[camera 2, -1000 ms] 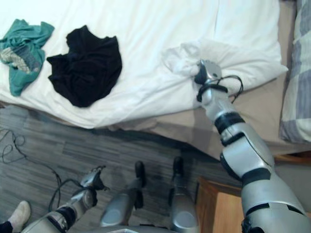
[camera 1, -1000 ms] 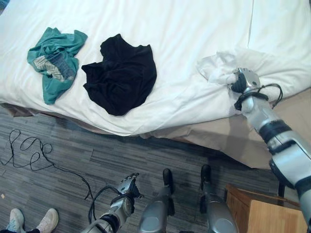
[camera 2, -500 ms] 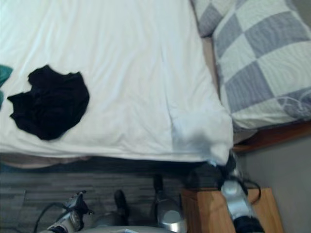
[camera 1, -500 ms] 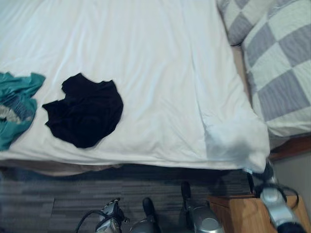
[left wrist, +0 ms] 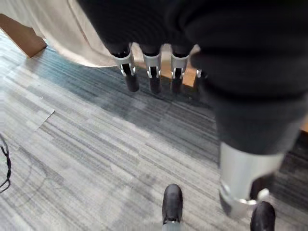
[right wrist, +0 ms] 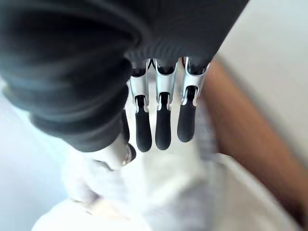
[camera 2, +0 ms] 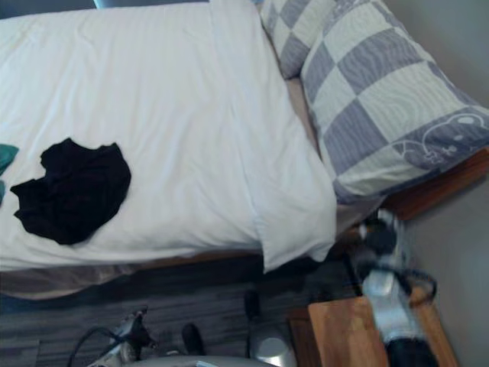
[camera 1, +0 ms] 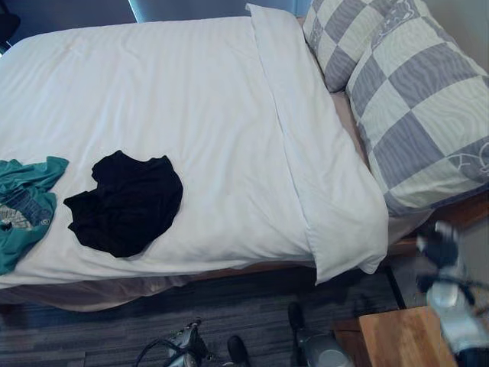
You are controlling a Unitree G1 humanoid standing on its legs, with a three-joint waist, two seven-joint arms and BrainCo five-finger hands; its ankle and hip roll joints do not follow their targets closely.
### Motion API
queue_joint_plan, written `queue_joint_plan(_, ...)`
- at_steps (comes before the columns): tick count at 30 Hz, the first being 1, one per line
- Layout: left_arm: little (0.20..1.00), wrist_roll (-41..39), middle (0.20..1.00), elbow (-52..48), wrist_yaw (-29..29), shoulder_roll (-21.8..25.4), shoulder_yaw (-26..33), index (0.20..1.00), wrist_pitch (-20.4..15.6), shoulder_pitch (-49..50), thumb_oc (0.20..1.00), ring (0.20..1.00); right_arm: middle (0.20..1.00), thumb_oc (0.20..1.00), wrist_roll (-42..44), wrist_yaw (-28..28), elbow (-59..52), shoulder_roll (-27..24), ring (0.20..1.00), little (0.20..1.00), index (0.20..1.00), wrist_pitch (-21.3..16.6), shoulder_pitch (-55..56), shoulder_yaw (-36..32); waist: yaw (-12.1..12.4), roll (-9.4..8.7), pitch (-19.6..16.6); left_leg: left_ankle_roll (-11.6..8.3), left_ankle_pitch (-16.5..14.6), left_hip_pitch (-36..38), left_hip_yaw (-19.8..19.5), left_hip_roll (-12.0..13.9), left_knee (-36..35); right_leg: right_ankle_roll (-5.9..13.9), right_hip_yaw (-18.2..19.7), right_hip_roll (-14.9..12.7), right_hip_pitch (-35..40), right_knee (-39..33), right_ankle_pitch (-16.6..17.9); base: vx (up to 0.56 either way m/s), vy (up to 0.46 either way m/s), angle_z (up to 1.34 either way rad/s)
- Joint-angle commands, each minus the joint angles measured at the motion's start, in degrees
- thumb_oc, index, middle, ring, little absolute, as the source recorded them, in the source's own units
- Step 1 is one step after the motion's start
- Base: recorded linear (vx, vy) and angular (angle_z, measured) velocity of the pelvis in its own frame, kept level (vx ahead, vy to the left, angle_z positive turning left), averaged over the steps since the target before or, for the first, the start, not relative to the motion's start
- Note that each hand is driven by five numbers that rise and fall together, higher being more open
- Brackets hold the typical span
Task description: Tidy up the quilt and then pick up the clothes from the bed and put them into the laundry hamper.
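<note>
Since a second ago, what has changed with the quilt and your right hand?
The right hand had a bunched corner of the white quilt in its grip; it pulled that corner toward the checked pillows, let go, and now hangs open past the bed's corner. The quilt lies spread flat. The black garment and teal garment stayed put on it; the left hand stayed low over the floor.

no readable text, labels, numbers or signs anywhere
</note>
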Motion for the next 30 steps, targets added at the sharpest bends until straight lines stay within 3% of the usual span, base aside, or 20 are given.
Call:
queue_joint_plan(1, 1.000, 1.46, 1.000, 0.76, 0.28, 3.05, -0.22, 1.000, -0.11, -4.80, 1.000, 1.000, 0.200, 0.200, -2.93, -1.74, -1.89, -2.12, 0.200, 0.200, 0.200, -2.48, -7.54, 0.80, 2.87, -0.89, 4.69, -3.46, -5.88, 3.29, -2.09, 2.77, 0.12, 6.91, -0.92, -5.51, 2.40, 2.17, -9.51, -0.06, -0.053, 0.26)
queue_joint_plan(4, 1.000, -0.88, 1.000, -0.32, 1.68, 4.16, -1.67, 1.000, 0.07, -6.73, 1.000, 1.000, 0.200, 0.200, -2.21, -1.50, 3.21, -2.56, 0.200, 0.200, 0.200, -0.54, -17.57, 8.26, 5.64, 0.28, 8.66, -3.16, -4.68, -0.16, -3.88, 2.09, 1.77, 6.07, -1.10, -5.79, -0.69, 6.02, -11.04, -0.10, -0.070, 0.23)
queue_joint_plan(12, 1.000, -4.04, 1.000, -0.27, 4.04, 3.93, -2.10, 1.000, 0.29, -9.57, 1.000, 1.000, 0.200, 0.200, 7.74, -1.12, 27.91, 5.35, 0.200, 0.200, 0.200, -0.13, -19.75, 12.63, 5.81, 2.04, 12.83, -2.79, -7.66, -7.76, -5.57, 1.91, 11.64, 5.46, -1.29, -6.12, -6.27, 13.54, -13.50, -0.09, -0.017, 0.21)
queue_joint_plan(16, 1.000, -3.52, 1.000, 1.52, 4.31, 3.11, -1.01, 1.000, 1.04, -9.67, 1.000, 1.000, 0.200, 0.200, 11.20, 3.04, 39.72, 12.80, 0.200, 0.200, 0.200, 0.30, -10.13, 12.19, 4.33, 1.14, 12.52, -2.38, -8.84, -6.89, -5.41, 1.85, 12.22, 5.52, -1.48, -6.00, -5.74, 13.67, -13.66, 0.00, 0.052, 0.03)
queue_joint_plan(19, 1.000, -2.98, 1.000, 2.24, 4.03, 3.16, -0.55, 1.000, 1.42, -8.85, 1.000, 1.000, 0.200, 0.200, 10.16, 5.46, 43.40, 15.56, 0.200, 0.200, 0.200, 1.15, -4.08, 12.02, 3.45, 0.53, 11.48, -2.08, -9.00, -5.80, -5.23, 1.58, 11.26, 5.74, -1.61, -6.21, -4.74, 12.63, -13.19, 0.06, 0.081, 0.00)
queue_joint_plan(20, 1.000, -2.50, 1.000, 2.27, 3.95, 3.39, -0.21, 1.000, 1.53, -7.97, 1.000, 1.000, 0.200, 0.200, 9.47, 6.94, 46.65, 17.71, 0.200, 0.200, 0.200, 1.66, 1.49, 11.41, 2.14, -0.12, 10.33, -1.88, -9.15, -3.53, -4.83, 1.18, 9.70, 6.17, -1.52, -6.36, -3.14, 11.57, -12.68, 0.09, 0.106, 0.05)
queue_joint_plan(26, 1.000, 0.91, 1.000, 1.64, 2.87, 4.65, -1.20, 1.000, 0.64, -7.36, 1.000, 1.000, 0.200, 0.200, 4.78, 11.68, 54.98, 21.07, 0.200, 0.200, 0.200, 2.29, 11.63, 13.04, -0.44, -2.31, 7.09, -1.43, -7.03, 2.47, -2.37, -0.07, 0.90, 8.21, -0.02, -6.10, -1.76, 8.92, -9.12, 0.04, 0.122, -0.08)
queue_joint_plan(30, 1.000, 1.30, 1.000, 2.32, 2.11, 5.08, -1.71, 1.000, 0.75, -8.49, 1.000, 1.000, 0.200, 0.200, 6.36, 11.64, 57.16, 20.98, 0.200, 0.200, 0.200, 2.79, 10.96, 11.53, -1.79, -3.61, 7.50, -0.87, -7.41, 4.14, 0.49, -0.25, 0.12, 9.43, 1.69, -5.23, -3.36, 10.92, -7.16, -0.07, 0.139, -0.25)
